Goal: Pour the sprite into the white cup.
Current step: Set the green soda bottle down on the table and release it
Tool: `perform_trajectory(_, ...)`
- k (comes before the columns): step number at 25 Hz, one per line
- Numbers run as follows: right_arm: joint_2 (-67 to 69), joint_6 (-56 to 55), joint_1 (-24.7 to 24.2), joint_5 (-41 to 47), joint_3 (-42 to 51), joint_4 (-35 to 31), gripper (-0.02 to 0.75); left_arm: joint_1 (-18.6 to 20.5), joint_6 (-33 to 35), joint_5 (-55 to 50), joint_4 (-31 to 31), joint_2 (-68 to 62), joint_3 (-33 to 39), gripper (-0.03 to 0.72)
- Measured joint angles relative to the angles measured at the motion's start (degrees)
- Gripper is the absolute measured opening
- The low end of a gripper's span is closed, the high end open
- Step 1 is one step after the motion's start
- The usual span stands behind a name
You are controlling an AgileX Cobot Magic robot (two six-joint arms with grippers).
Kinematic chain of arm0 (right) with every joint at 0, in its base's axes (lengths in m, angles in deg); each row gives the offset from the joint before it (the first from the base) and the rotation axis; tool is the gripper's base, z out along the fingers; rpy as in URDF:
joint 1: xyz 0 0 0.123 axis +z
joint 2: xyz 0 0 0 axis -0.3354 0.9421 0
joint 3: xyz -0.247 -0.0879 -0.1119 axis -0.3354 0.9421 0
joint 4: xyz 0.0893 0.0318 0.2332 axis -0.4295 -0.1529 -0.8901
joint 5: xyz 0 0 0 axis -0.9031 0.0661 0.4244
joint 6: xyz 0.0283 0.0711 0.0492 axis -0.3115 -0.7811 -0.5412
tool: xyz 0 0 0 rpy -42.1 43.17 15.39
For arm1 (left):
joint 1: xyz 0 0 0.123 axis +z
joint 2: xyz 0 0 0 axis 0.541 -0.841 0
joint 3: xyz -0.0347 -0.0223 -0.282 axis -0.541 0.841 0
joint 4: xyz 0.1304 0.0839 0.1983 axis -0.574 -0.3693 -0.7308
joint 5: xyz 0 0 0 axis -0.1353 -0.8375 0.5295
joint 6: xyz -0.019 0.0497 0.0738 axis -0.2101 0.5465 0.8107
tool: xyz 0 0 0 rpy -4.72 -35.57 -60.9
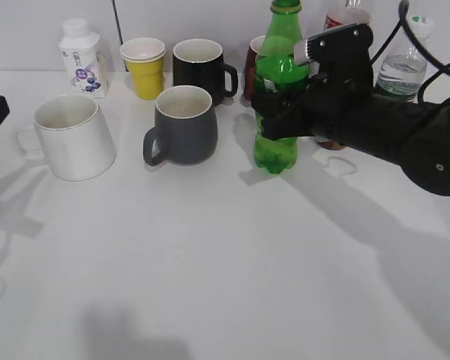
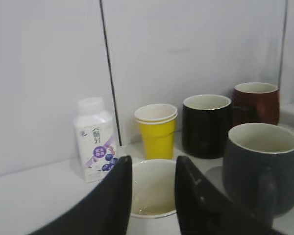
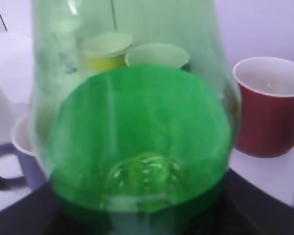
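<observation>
Grasp step: right pincer [image 1: 279, 112] clamps the sprite [image 1: 279, 90], upright on counter [image 1: 232, 255]. Next: lift, carry to white cup [image 1: 73, 136], tilt. Left pincer [image 2: 152, 196] parted, empty.

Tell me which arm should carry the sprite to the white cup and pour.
Right. The right gripper already surrounds the sprite, which stands upright on the table. The left gripper is open and empty, hovering to the left of the white cup, so it looks better placed to steady the cup.
</observation>
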Motion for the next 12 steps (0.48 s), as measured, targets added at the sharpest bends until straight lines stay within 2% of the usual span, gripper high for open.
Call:
perform_trajectory(5, 1.07, 0.72, 0.0, -2.6, 0.07, -0.18, 0.401, 0.0, -0.32, -5.89, -0.46, 7.35, 0.14, 0.239)
perform_trajectory(9, 1.32, 0.91, 0.0, -3.63, 0.07, -0.18, 0.549, 0.0, -0.31, -8.11, -0.56, 11.52, 0.14, 0.239)
perform_trajectory(12, 1.32, 0.91, 0.0, -6.8, 0.07, -0.18, 0.605, 0.0, -0.31, -9.72, -0.56, 13.54, 0.14, 0.239)
